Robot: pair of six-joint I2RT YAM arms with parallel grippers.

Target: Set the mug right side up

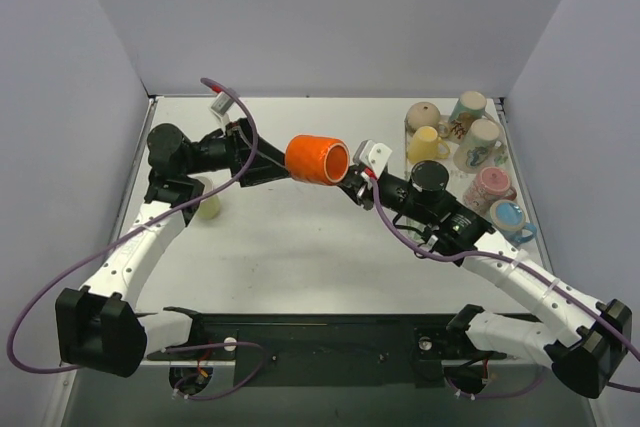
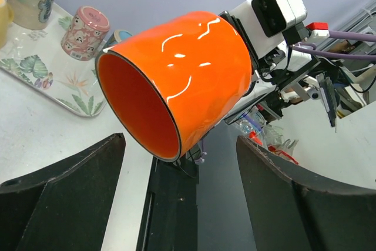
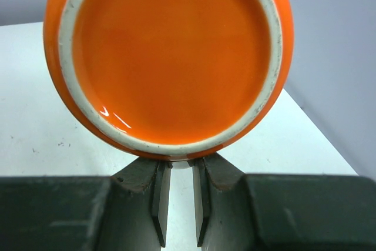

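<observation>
While your right end effector [image 3: 179, 168] clamps the mug [image 3: 170, 51] sideways and the left end effector [image 2: 179, 145] stands wide, close the left on it, then let go with the right.

Orange mug [image 1: 317, 159] between your left gripper [image 1: 275, 162] and right gripper [image 1: 355, 182].
It is tipped sideways; a tray [image 1: 450, 154] of other mugs [image 1: 480, 144] sits back right.

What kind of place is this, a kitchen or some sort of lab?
Probably a robot lab test bench, not a kitchen: a white table boxed in by blank walls, a cabled left arm and right arm bolted at its edge, and a tray of mugs.
</observation>
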